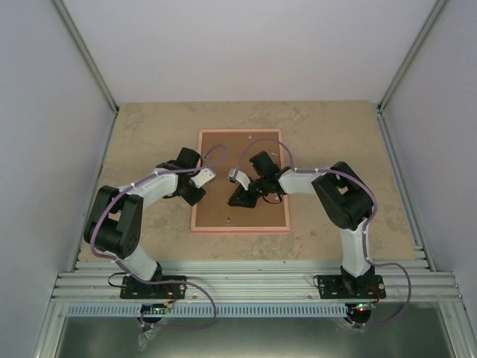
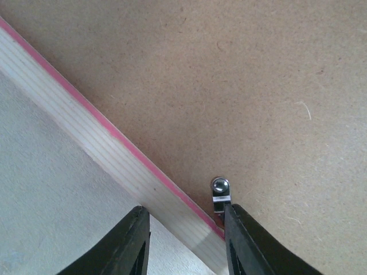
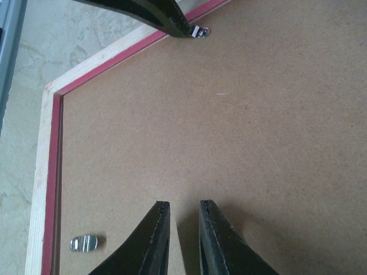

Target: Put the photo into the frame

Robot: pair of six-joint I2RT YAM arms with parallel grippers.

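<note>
Photo hidden. The frame [image 1: 238, 229] lies back-up on table [image 1: 149, 134]: pale wood rail w/ pink lip, matte brown board [image 1: 223, 216] inside. L gripper [image 2: 184, 215] jaws apart over rail by metal clip [image 2: 220, 192]; R gripper [image 3: 183, 206] narrowly apart, empty.

I log one beige, mottled stone-look tabletop [image 1: 149, 134], flat and level. Lying directly on it, near the middle, I see one thin rectangular picture frame [image 1: 238, 227], pale wood back upward with a pink inner edge. A brown hardboard backing board [image 1: 261, 216] fills its opening.
</note>
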